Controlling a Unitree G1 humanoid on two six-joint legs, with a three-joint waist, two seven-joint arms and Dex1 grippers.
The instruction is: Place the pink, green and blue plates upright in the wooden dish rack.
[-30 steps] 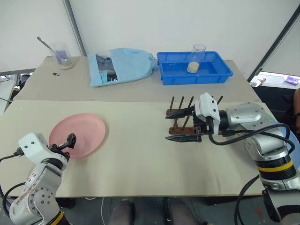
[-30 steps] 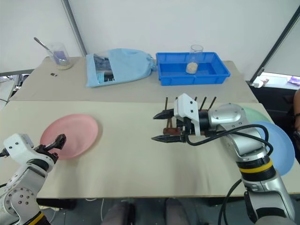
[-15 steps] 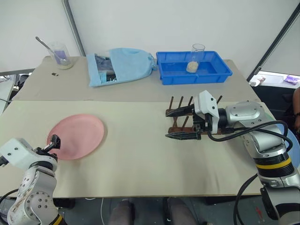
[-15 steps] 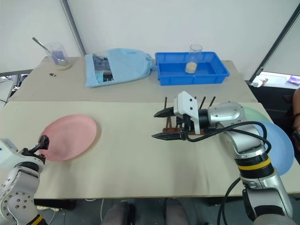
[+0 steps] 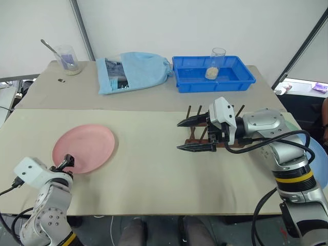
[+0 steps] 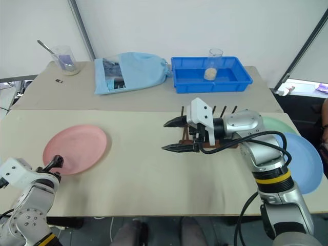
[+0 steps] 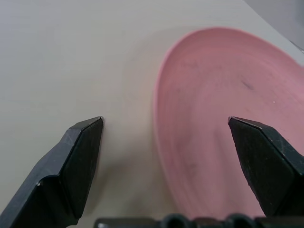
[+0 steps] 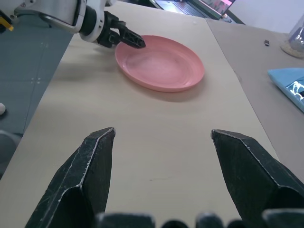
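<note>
The pink plate (image 5: 84, 148) lies flat on the left of the near table. My left gripper (image 5: 66, 161) is at its near rim, open. In the left wrist view one of its fingers (image 7: 80, 156) is over the table and the other is over the pink plate (image 7: 223, 104). The wooden dish rack (image 5: 199, 110) stands right of centre. My right gripper (image 5: 180, 136) hangs open and empty in front of it, pointing left. The green plate (image 6: 278, 126) and the blue plate (image 6: 302, 159) lie at the right, partly hidden by my right arm.
On the far table are a bright blue tray (image 5: 215, 85) with a glass beaker (image 5: 217, 62) in it, a light-blue fabric bag (image 5: 133, 72) and a beaker with a spoon (image 5: 66, 59). A seam runs between the two tables.
My left hand shifted a little sideways at the near rim of the pink plate and is now lower than before. The right arm stayed still.
</note>
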